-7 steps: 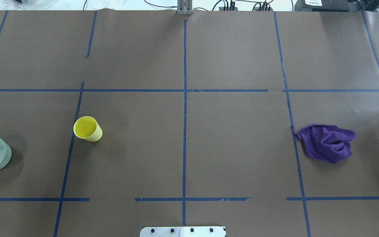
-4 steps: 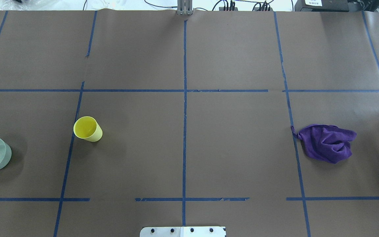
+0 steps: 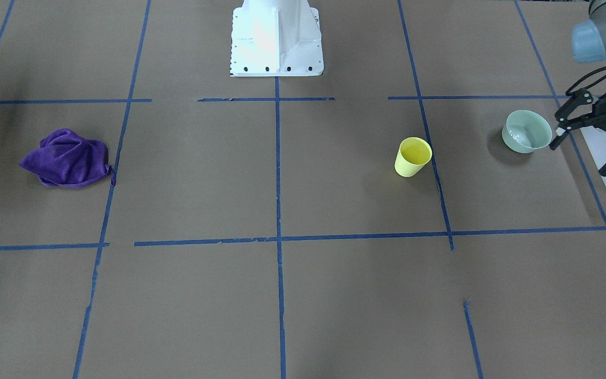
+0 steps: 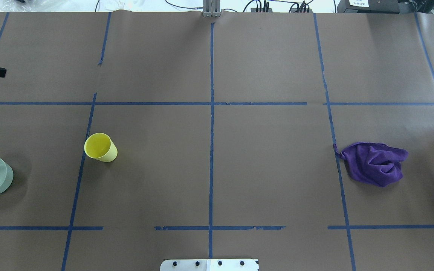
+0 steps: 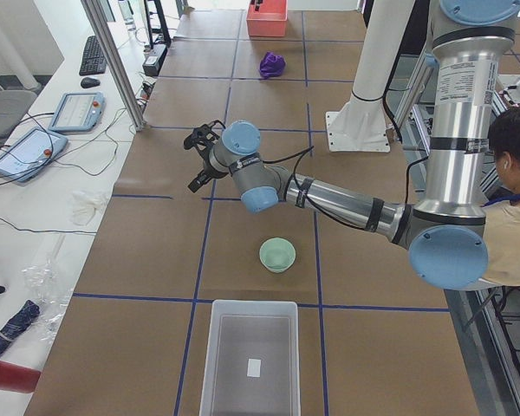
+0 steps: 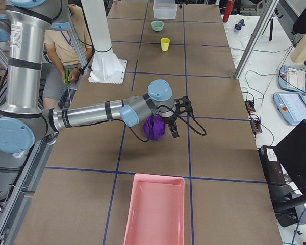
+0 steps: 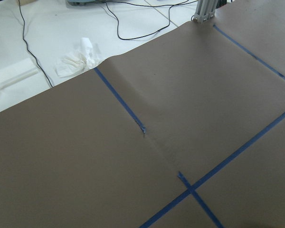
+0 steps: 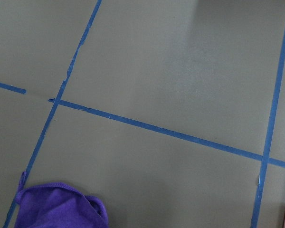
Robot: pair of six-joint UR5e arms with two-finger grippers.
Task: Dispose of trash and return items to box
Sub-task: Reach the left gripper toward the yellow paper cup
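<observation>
Left gripper has fingers apart, nothing between them, hanging over the table's left end, next to the bowl in the front view; right gripper shows only in the side camera, near the purple cloth, its fingers apart too. Cup upright on the table, apart from the bowl, toward the centre line; bowl upright too; both outside the box, which sits at the table's left end, near the bowl.

White lettering on the left hand is too small to read.
</observation>
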